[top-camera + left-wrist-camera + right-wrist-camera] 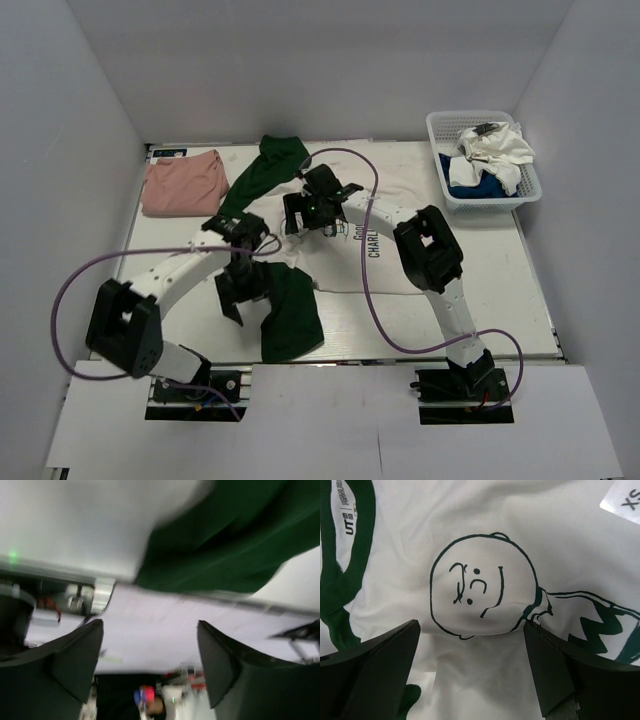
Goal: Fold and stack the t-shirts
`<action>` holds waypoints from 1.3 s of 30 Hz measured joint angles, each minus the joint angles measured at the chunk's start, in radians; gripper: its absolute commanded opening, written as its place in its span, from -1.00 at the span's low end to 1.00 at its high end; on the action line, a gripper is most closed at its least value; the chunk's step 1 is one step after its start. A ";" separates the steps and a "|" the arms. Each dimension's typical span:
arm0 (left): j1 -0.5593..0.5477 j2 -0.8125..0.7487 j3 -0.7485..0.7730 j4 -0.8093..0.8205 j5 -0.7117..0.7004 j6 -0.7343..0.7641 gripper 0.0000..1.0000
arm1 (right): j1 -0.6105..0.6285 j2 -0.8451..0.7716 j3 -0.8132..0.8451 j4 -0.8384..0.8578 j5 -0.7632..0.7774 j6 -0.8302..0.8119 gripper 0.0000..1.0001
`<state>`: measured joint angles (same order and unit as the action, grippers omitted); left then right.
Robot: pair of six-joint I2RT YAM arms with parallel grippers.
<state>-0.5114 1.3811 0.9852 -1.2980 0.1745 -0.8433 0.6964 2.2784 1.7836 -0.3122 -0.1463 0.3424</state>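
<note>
- The Charlie Brown tee lies spread in the middle of the table, print up, its lettering running sideways in the top view
- Its far sleeve, dark green, reaches toward the back edge; its near sleeve, also green, lies toward the front edge, partly folded
- The left gripper hangs low just left of the near sleeve, fingers pointing almost straight down
- In the left wrist view the left gripper is wide apart with nothing between the fingers; the picture is blurred, and the green sleeve fills the upper right, apart from both fingers
- The right gripper is over the tee's upper chest, near the collar
- In its wrist view the right gripper is spread wide and holds nothing; the drawn head of the print sits just beyond the tips, with the cloth a little puckered there
- Whether the tips touch the cloth I cannot tell
- The green collar curves along the left of that view, and a size sticker shows at the top right
- A pink tee lies folded at the far left corner, close to the left arm
- A basket at the far right holds a crumpled white tee on top of a blue tee
</note>
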 measured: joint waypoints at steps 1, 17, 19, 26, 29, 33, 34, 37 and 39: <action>0.003 0.050 0.047 0.029 -0.025 0.007 0.92 | -0.001 -0.002 -0.002 -0.001 0.005 -0.008 0.81; 0.138 0.618 0.620 0.336 -0.316 0.206 1.00 | -0.057 -0.163 -0.027 -0.097 0.018 -0.129 0.81; 0.143 0.644 0.611 0.357 -0.304 0.225 1.00 | -0.066 -0.272 -0.123 -0.092 0.050 -0.115 0.81; 0.140 0.647 0.531 0.432 -0.272 0.273 1.00 | -0.156 -0.635 -0.652 -0.081 0.182 -0.010 0.81; 0.139 0.657 0.530 0.447 -0.283 0.290 1.00 | -0.215 -0.671 -0.812 -0.093 0.246 0.002 0.81; 0.151 0.686 0.540 0.446 -0.297 0.309 1.00 | -0.299 -0.678 -0.895 -0.097 0.306 -0.002 0.81; 0.157 0.689 0.542 0.447 -0.296 0.314 1.00 | -0.315 -0.669 -0.890 -0.094 0.311 -0.003 0.81; 0.180 0.699 0.557 0.449 -0.293 0.337 1.00 | -0.367 -0.620 -0.846 -0.082 0.332 -0.015 0.81; 0.199 0.713 0.578 0.452 -0.293 0.364 1.00 | -0.399 -0.569 -0.790 -0.074 0.337 -0.029 0.81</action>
<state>-0.3122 2.0941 1.5635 -0.8455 -0.1188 -0.4793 0.2970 1.7092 0.9939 -0.3866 0.1905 0.3130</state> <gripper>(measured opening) 0.997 0.904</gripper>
